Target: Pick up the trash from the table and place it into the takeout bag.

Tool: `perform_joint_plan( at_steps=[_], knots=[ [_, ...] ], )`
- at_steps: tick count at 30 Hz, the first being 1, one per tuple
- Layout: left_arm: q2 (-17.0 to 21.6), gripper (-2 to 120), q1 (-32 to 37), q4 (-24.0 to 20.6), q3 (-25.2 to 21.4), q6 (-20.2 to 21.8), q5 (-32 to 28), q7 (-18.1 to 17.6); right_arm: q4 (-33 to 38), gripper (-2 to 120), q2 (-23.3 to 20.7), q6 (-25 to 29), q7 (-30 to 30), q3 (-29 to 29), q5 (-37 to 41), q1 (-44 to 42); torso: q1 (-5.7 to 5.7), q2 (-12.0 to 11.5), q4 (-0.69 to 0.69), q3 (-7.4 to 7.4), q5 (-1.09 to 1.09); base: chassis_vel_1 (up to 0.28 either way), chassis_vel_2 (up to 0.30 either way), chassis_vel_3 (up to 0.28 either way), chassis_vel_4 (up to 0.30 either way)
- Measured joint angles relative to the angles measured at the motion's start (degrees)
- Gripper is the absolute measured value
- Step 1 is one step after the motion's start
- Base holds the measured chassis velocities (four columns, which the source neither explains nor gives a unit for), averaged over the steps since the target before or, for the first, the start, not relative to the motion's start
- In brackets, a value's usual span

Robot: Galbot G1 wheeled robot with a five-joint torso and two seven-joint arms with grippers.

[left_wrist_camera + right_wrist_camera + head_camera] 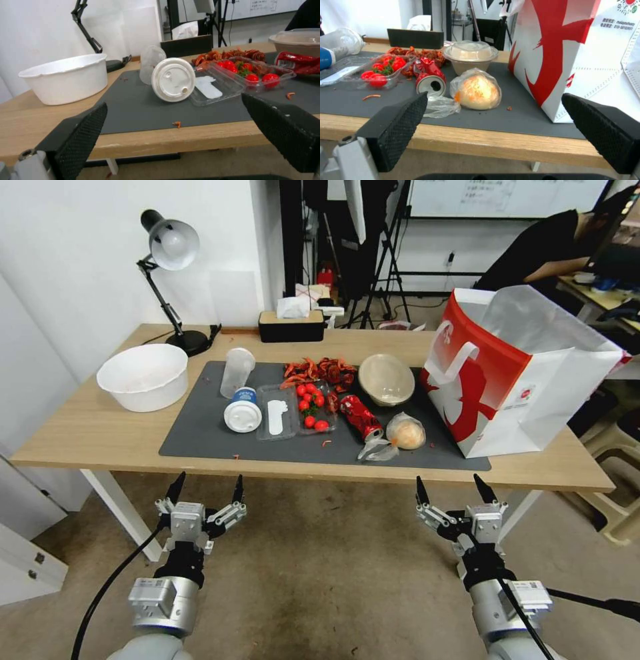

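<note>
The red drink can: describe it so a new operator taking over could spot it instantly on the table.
Start at the tall red and white takeout bag on the table's right end, then move left onto the dark grey mat. The red drink can lies on its side there, between the tray of tomatoes and the clear bag with bun. It is the only crumpled metal thing, its open silver top facing the robot.

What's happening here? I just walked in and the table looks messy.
Nothing is being handled yet. The left end effector and right end effector hang open in front of the table, a little above the height of its top. The red drink can, bagged bun, beige bowl, lidded paper cup and clear plastic cup lie on the mat beside the takeout bag.
</note>
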Motion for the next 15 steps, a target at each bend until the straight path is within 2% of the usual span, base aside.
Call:
perform_joint_plan(
  at_steps=[15],
  knots=[
    [0.0, 100, 0.0, 0.0, 0.0, 0.0, 0.0, 0.0, 0.0, 100, 0.0, 0.0, 0.0, 0.0, 0.0, 0.0, 0.0, 0.0, 0.0, 0.0, 0.0, 0.0, 0.0, 0.0, 0.0]
  ],
)
